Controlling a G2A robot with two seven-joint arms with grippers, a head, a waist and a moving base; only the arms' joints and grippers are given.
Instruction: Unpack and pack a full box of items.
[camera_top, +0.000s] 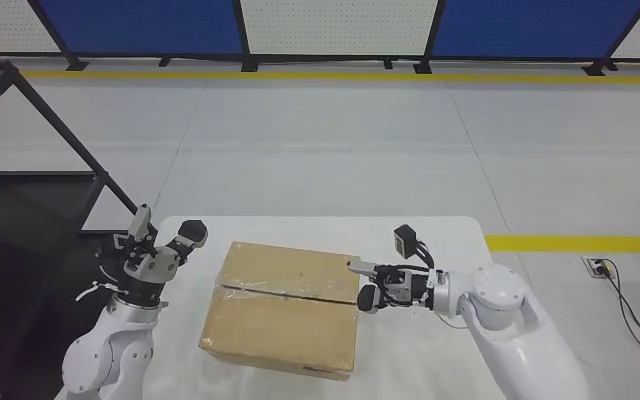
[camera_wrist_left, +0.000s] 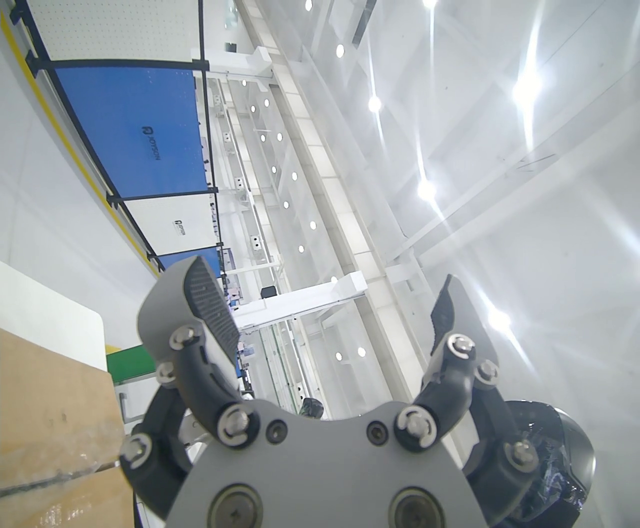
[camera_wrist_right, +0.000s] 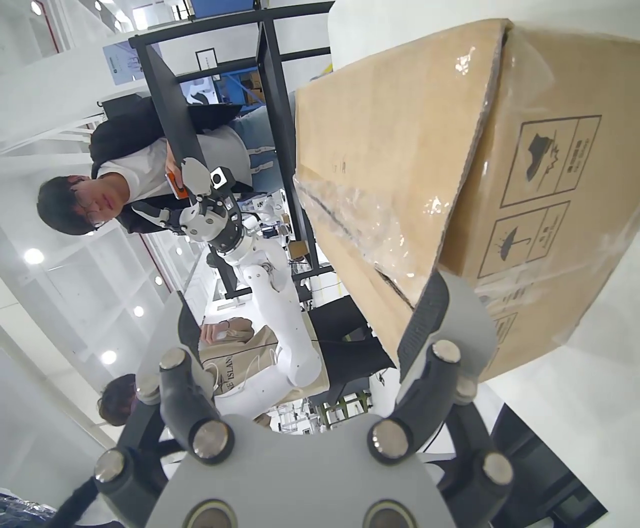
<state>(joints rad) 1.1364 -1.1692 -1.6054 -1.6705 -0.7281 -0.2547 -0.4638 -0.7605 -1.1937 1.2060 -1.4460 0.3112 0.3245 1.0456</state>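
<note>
Across the white tabletop (camera_top: 440, 235) in the top view, the cardboard box (camera_top: 283, 308) lies flat near the middle with its flaps shut. The right end effector (camera_top: 362, 282) sits at the box's right end with its jaws spread and nothing held. The left end effector (camera_top: 160, 238) stands off the box's left end, apart from it. Nothing braces the box, so if you push from the right it could slide toward the left arm instead of opening. From the left wrist, you see the left end effector (camera_wrist_left: 325, 280) aimed up at the ceiling, jaws wide and empty, with the box (camera_wrist_left: 50, 400) off to one side. Bringing it down without looking could strike the box's corner. From the right wrist, the right end effector (camera_wrist_right: 305, 310) is spread wide with one finger (camera_wrist_right: 430, 320) at the top edge where the clear tape (camera_wrist_right: 350, 220) wraps over the seam. I cannot tell whether it is touching. That film looks glossy and wrinkled, so a pad may skid off it. If you pry before the tape is cut, you may tear the cardboard flap or lift the whole box.
</note>
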